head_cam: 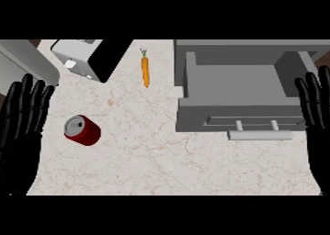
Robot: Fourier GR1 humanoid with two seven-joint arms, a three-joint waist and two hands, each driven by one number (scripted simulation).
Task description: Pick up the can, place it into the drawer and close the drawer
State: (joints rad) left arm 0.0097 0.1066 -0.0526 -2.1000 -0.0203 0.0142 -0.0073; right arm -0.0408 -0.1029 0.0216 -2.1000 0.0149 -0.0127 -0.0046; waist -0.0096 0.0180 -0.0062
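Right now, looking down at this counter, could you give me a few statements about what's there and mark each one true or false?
1. The red can lies on the counter, not in the drawer. True.
2. The grey drawer is shut. False: it stands pulled open, and nothing shows inside it.
3. The left hand is curled round the can. False: it is open, fingers straight, apart from the can.
4. A carrot lies between the toaster and the drawer. True.
5. The right hand is open, at the view's right edge. True.
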